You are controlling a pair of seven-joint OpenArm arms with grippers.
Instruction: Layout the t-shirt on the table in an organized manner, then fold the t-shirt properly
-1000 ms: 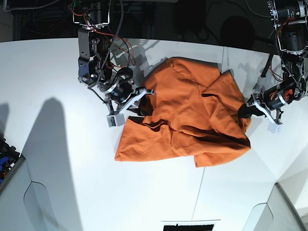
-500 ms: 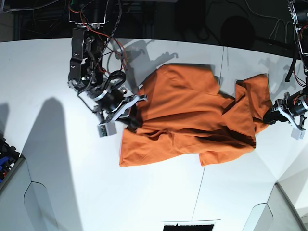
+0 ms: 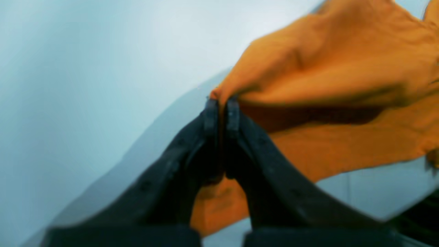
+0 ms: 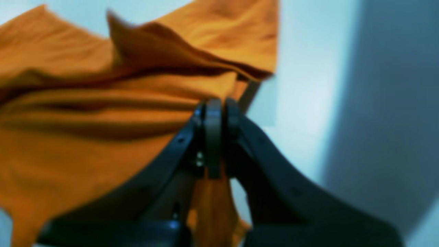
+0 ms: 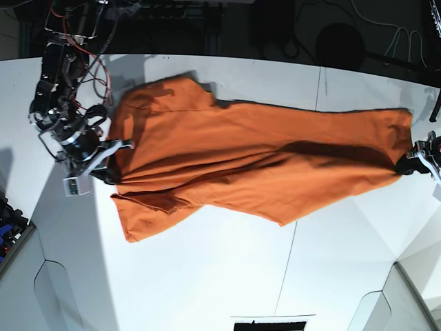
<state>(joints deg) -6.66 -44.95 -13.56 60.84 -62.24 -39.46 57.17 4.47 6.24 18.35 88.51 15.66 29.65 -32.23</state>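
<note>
White table [image 5: 207,276] bears the t-shirt [image 5: 262,165] stretched between left gripper [image 5: 412,160] and right gripper [image 5: 110,165], each pinching an opposite edge.

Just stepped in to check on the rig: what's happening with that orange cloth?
A two-armed robot is spreading a bright orange short-sleeved t-shirt over the large white table. The left gripper and the right gripper each pinch one end, fingers closed on fabric. The shirt is stretched long across the table between them, with wrinkles, and not yet folded.
</note>
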